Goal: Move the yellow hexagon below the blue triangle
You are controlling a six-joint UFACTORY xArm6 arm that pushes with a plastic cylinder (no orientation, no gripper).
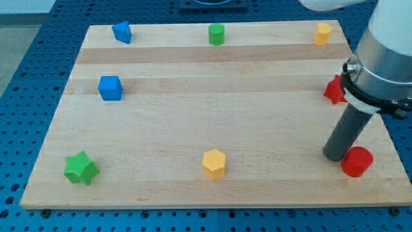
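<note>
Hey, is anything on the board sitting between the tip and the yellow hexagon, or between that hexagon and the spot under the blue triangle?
Nothing visible blocks either stretch. My tip rests beside the red cylinder, with bare board leftward to the yellow hexagon. Only the blue cube, below the blue triangle, crowds the destination.

Hexagon (214,163) at view's bottom centre, triangle (122,31) top left, well apart.

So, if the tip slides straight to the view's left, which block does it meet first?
Probably the yellow hexagon; my tip, just left of the red cylinder, sits roughly level with it, nothing between. Depth makes this uncertain.
</note>
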